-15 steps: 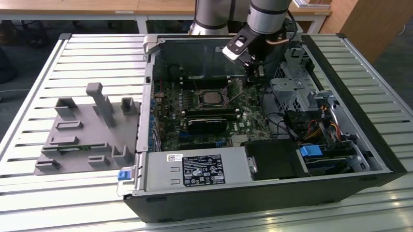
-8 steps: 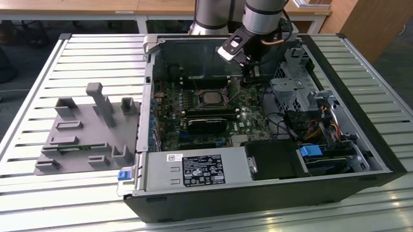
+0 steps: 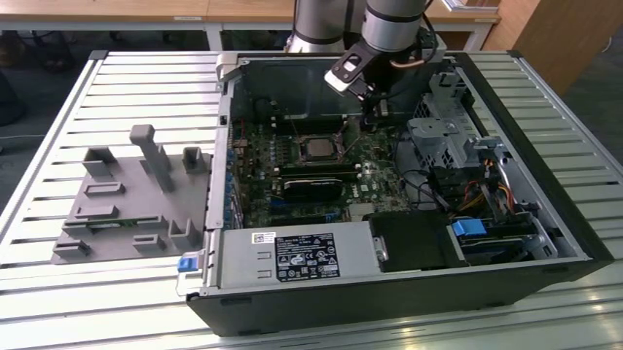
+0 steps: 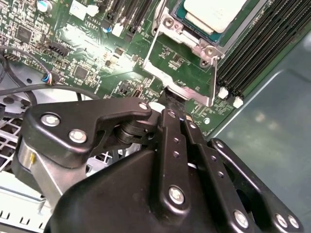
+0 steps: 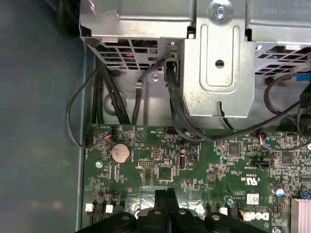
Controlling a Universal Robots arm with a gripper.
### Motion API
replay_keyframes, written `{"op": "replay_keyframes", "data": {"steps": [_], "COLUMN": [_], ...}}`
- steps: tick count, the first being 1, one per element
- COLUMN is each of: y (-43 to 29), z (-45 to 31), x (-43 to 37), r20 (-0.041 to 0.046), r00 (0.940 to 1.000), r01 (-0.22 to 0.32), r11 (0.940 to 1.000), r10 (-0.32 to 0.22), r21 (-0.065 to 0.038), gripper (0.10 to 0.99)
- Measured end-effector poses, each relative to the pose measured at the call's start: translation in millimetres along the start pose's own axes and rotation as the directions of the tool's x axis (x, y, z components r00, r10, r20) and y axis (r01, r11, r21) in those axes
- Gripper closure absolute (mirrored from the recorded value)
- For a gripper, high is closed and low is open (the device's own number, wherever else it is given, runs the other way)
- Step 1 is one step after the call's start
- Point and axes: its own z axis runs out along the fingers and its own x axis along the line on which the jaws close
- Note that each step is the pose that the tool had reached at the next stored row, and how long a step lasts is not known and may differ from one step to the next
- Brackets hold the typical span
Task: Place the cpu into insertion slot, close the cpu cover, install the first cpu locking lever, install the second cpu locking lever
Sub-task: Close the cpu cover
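Observation:
The cpu (image 3: 316,149) lies flat in the insertion slot (image 4: 170,24) on the green motherboard, its pale metal face (image 4: 214,12) up. The cpu cover (image 4: 197,95) is swung open away from the slot, and bare board shows through its window. My gripper (image 4: 174,97) hangs over the board at the cover's free edge, on the exterior view's right of the cpu (image 3: 371,122). Its black fingers (image 4: 167,131) are pressed together, and the tips meet that edge. In the first wrist view the gripper (image 5: 165,193) shows only a thin seam between the fingers.
The open computer case (image 3: 545,189) lies on a slatted table. A metal drive cage (image 5: 218,58) and black cables (image 5: 121,97) stand close beside the gripper. Memory slots (image 4: 252,58) run beside the socket. A power supply (image 3: 292,255) and a grey fixture (image 3: 127,197) lie nearer the front.

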Motion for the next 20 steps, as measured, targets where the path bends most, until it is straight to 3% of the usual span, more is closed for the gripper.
{"op": "replay_keyframes", "data": {"steps": [20], "y": [-30.7], "z": [5.1], "x": [0.3], "r20": [0.0], "r00": [1.0], "r01": [0.0], "r11": [1.0], "r10": [0.0], "r21": [0.0], "gripper": [0.98]}}
